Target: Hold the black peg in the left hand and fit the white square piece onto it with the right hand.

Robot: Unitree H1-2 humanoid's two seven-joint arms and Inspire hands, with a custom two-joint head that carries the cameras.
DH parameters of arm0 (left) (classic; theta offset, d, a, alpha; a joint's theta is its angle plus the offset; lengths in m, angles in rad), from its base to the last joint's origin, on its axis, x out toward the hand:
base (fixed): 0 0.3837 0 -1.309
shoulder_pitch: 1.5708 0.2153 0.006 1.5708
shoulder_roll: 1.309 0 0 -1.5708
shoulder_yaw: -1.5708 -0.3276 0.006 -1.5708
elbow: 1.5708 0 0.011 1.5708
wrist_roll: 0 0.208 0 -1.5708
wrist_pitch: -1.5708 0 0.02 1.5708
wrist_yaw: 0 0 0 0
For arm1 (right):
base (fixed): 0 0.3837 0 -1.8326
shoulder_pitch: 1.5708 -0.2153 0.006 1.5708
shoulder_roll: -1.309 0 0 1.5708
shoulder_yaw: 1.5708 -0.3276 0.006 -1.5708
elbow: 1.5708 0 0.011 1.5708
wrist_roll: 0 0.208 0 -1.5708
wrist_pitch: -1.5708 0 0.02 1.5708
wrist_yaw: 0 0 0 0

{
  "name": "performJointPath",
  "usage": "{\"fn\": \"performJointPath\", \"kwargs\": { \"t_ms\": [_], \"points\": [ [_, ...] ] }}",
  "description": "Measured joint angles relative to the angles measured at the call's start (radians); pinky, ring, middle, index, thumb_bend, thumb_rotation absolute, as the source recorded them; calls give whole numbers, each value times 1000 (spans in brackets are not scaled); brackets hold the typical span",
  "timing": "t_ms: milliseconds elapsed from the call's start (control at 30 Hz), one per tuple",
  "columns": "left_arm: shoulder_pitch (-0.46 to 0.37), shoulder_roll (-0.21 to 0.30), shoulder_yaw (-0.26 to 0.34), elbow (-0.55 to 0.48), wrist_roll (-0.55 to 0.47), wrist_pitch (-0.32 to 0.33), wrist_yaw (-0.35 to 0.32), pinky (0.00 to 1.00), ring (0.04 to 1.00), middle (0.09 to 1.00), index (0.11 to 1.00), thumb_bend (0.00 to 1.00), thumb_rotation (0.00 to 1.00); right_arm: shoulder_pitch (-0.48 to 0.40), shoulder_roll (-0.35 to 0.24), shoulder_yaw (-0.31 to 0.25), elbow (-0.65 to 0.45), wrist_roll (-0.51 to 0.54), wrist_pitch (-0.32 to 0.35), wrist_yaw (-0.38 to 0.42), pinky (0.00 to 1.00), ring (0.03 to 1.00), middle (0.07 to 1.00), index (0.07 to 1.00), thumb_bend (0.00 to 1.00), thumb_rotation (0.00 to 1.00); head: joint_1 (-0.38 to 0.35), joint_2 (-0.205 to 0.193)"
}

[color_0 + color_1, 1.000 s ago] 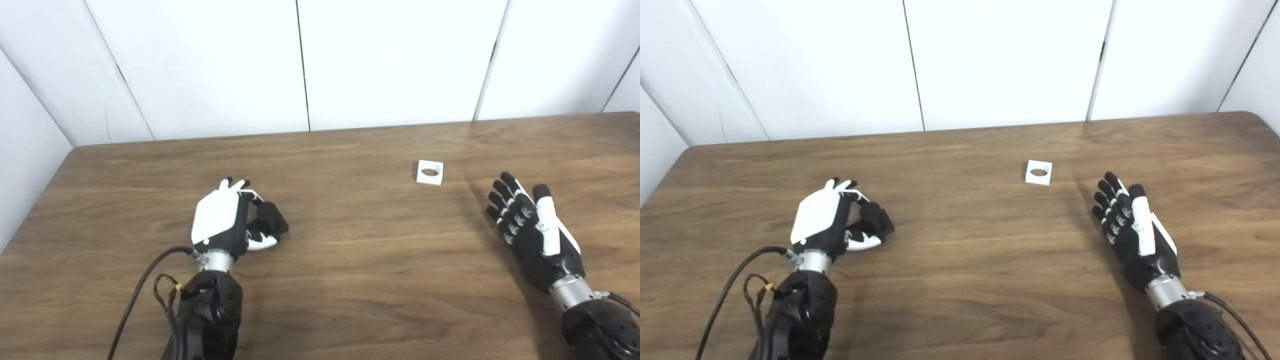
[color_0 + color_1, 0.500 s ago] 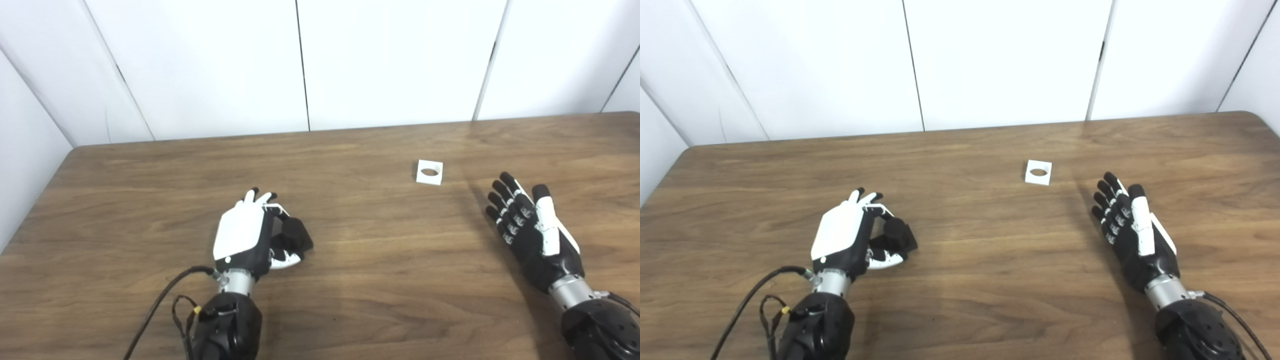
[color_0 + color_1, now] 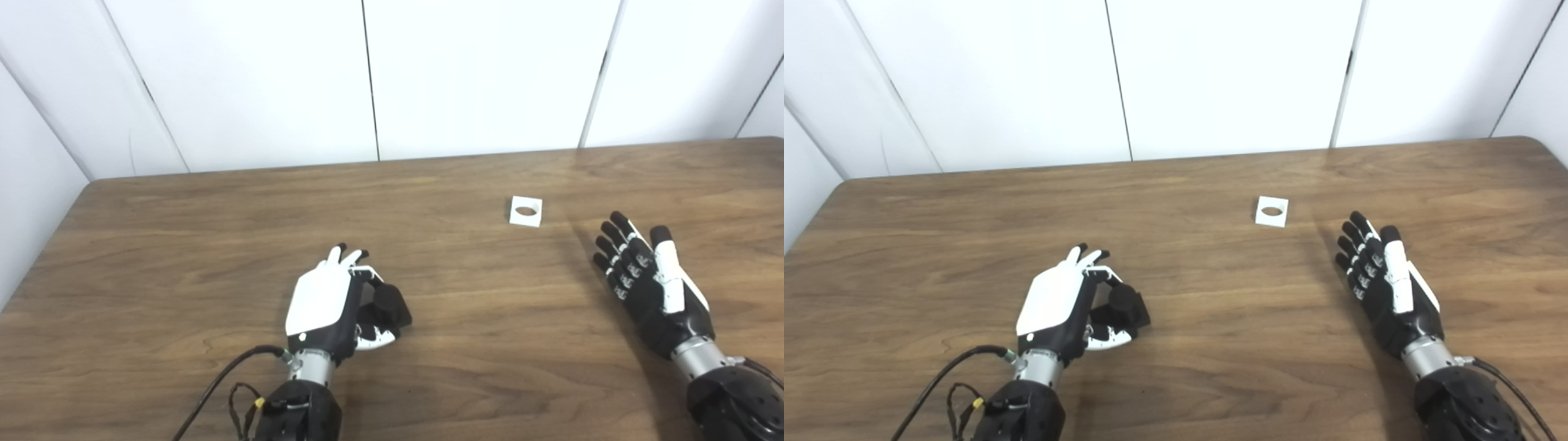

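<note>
Black peg (image 3: 1124,304): dark, blocky, with rounded top; grasped between fingers and thumb of left hand (image 3: 327,306), at 7 o'clock of scene. Right eye view shows peg top more clearly; left eye view shows more of left wall. White square piece (image 3: 526,211): flat, with oval hole, lying on surface (image 3: 184,245) at 1 o'clock, untouched. Right hand (image 3: 1387,288): released, fingers spread, palm up, at 4 o'clock of piece, well apart. Versus 1.0 s ago: left hand with peg shifted rightward and nearer camera; right hand, piece unchanged.
</note>
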Motion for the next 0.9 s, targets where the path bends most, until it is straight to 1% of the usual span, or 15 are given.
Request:
{"fn": "performJointPath", "kwargs": {
  "t_ms": [67,267,300,500,567,633,733,900],
  "points": [
    [8,-4,-7,-3,5,-12,1,939,1000,912,491,513,75,0,0,0,0,0,0,0,1000,1000,1000,1000,610,1000,0,0],
    [38,-26,-28,-20,6,-22,4,921,1000,908,489,515,74,0,0,0,-1,1,2,0,1000,1000,1000,1000,610,1000,-2,3],
    [45,-29,-34,-21,5,-34,6,919,1000,908,489,515,75,0,0,0,-1,2,3,0,1000,1000,1000,1000,609,1000,-2,5],
    [69,-42,-55,-25,-9,-70,15,950,1000,917,491,513,75,0,0,-1,-6,13,16,0,1000,1000,1000,1000,611,1000,-5,6],
    [73,-43,-60,-28,-10,-78,11,945,1000,917,491,514,74,0,0,-1,-7,12,18,0,1000,1000,1000,1000,610,1000,-5,6],
    [78,-45,-62,-30,-16,-86,6,942,1000,917,491,514,72,0,0,-1,-8,12,19,0,1000,1000,1000,1000,606,1000,-5,6],
    [81,-48,-61,-31,-21,-89,2,970,1000,921,492,514,72,0,0,0,-11,13,21,0,1000,1000,1000,1000,608,999,-5,8],
    [82,-47,-59,-31,-22,-93,1,957,1000,918,492,514,73,0,0,0,-11,17,22,0,1000,1000,1000,1000,614,998,-3,6]
  ]
}}
